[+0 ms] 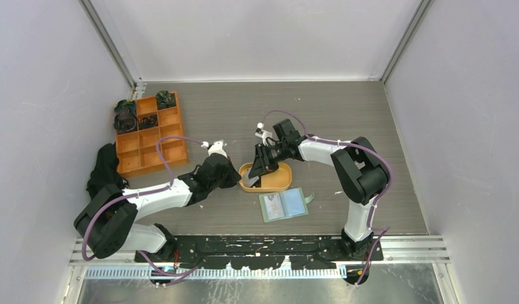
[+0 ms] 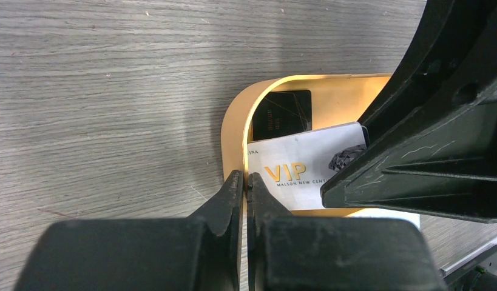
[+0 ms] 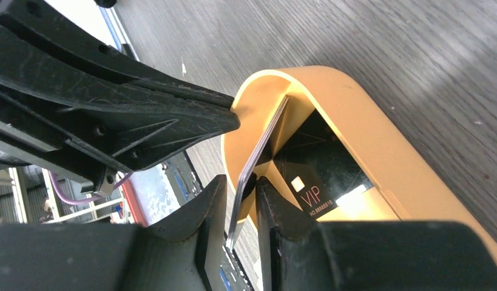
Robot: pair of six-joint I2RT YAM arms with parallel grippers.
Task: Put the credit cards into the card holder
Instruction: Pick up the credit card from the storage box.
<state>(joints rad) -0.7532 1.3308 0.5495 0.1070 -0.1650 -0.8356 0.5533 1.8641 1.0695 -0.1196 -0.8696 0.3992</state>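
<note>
From above, the card holder [image 1: 283,204] is lying open on the table [image 1: 244,114] beside the orange tray [image 1: 284,183]. At the left wrist, the left gripper [image 2: 246,185] is holding its fingers together at the tray's rim, a black card [image 2: 282,115] lying inside. At the right wrist, the right gripper [image 3: 243,203] has its parted fingers around a white card [image 3: 264,148] standing on edge; slotting the cards probably all remains.

grey wood-grain tabletop [image 1: 244,107] carries an orange oval tray [image 1: 284,184]; the open card holder [image 1: 283,204] lies just nearer the arm bases, an orange grid organiser [image 1: 171,152] well left.
</note>
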